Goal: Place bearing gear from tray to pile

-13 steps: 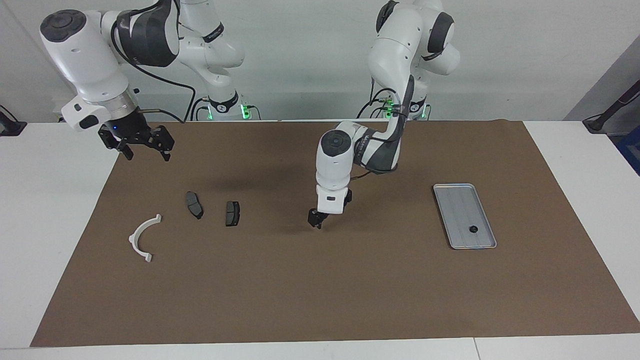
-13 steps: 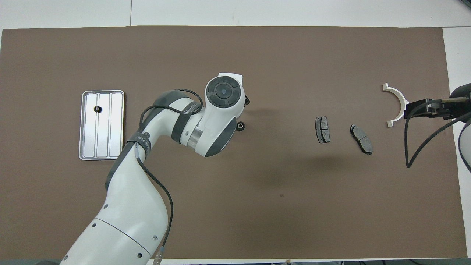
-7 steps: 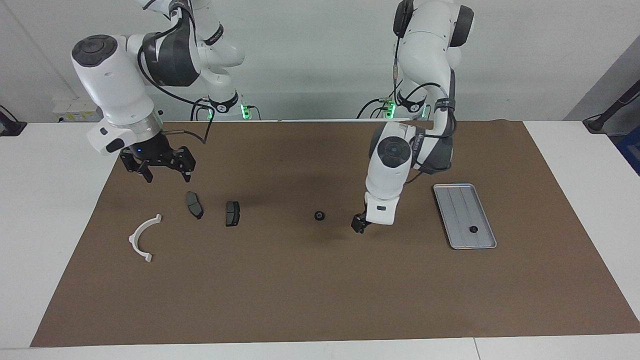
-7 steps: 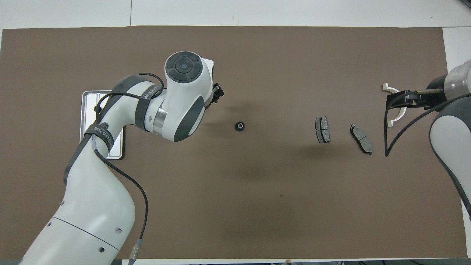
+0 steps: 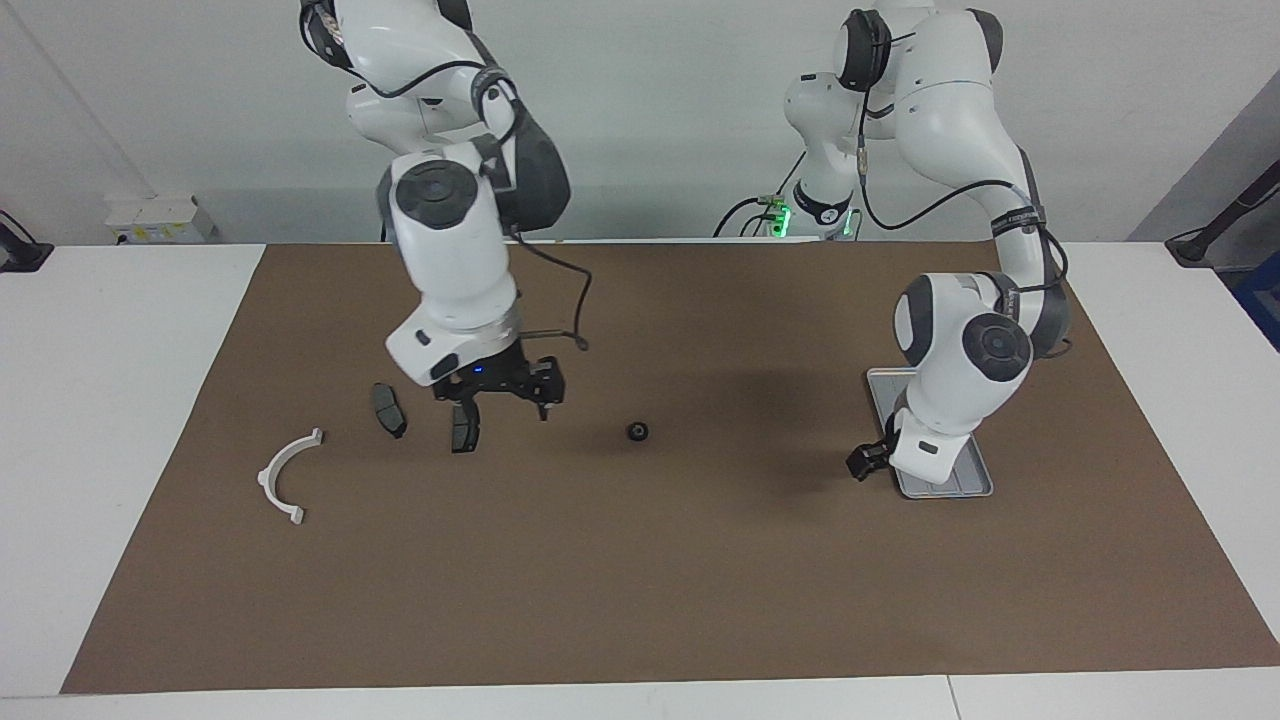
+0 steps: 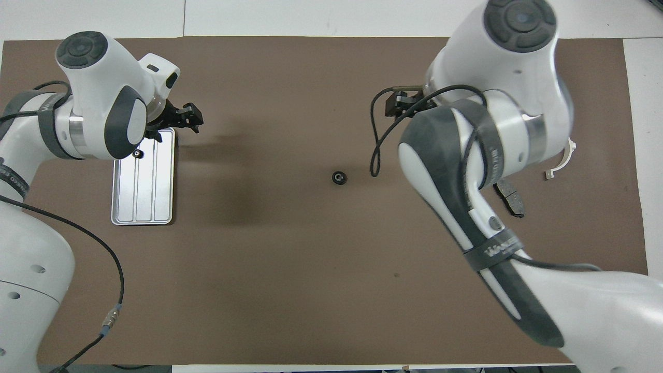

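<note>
One small black bearing gear point(image 5: 637, 431) point(image 6: 338, 177) lies alone on the brown mat, mid-table. A second gear point(image 6: 137, 153) sits in the silver tray point(image 5: 975, 485) point(image 6: 145, 202) at the left arm's end. The pile is a white curved bracket point(image 5: 285, 475) point(image 6: 562, 163) and two dark brake pads point(image 5: 388, 410) point(image 6: 510, 199) at the right arm's end. My right gripper point(image 5: 505, 405) point(image 6: 399, 106) hangs open and empty above the pad closest to the loose gear. My left gripper point(image 5: 865, 460) point(image 6: 189, 116) is low over the mat beside the tray, holding nothing.
The brown mat point(image 5: 640, 580) covers most of the white table. The right arm's forearm hides one brake pad and part of the bracket in the overhead view. The left arm's wrist covers much of the tray in the facing view.
The left arm left the gear on the mat and swung back to the tray. The right arm came from its end of the table to above the brake pads.
</note>
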`<state>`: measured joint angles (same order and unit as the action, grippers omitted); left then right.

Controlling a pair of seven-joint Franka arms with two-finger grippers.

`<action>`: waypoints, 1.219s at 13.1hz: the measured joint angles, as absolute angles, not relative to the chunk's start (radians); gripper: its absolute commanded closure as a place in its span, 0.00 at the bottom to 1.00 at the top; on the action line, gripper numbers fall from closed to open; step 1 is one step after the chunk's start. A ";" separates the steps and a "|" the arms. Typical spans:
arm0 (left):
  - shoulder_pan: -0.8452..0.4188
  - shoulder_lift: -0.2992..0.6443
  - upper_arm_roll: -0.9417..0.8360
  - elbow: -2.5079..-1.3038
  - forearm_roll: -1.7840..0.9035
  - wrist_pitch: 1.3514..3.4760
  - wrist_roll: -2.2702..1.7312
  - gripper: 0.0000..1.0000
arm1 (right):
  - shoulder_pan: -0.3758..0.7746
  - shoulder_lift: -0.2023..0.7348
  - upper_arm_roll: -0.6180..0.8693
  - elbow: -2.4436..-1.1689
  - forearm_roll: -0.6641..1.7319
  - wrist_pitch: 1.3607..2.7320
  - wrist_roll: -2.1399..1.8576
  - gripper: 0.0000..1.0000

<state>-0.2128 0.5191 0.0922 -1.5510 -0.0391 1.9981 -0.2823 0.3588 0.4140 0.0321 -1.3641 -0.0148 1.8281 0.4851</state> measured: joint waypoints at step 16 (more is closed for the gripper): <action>-0.056 0.449 0.088 -1.770 -0.042 2.175 0.056 0.25 | 0.547 0.561 0.032 -1.524 -0.013 2.076 0.581 0.00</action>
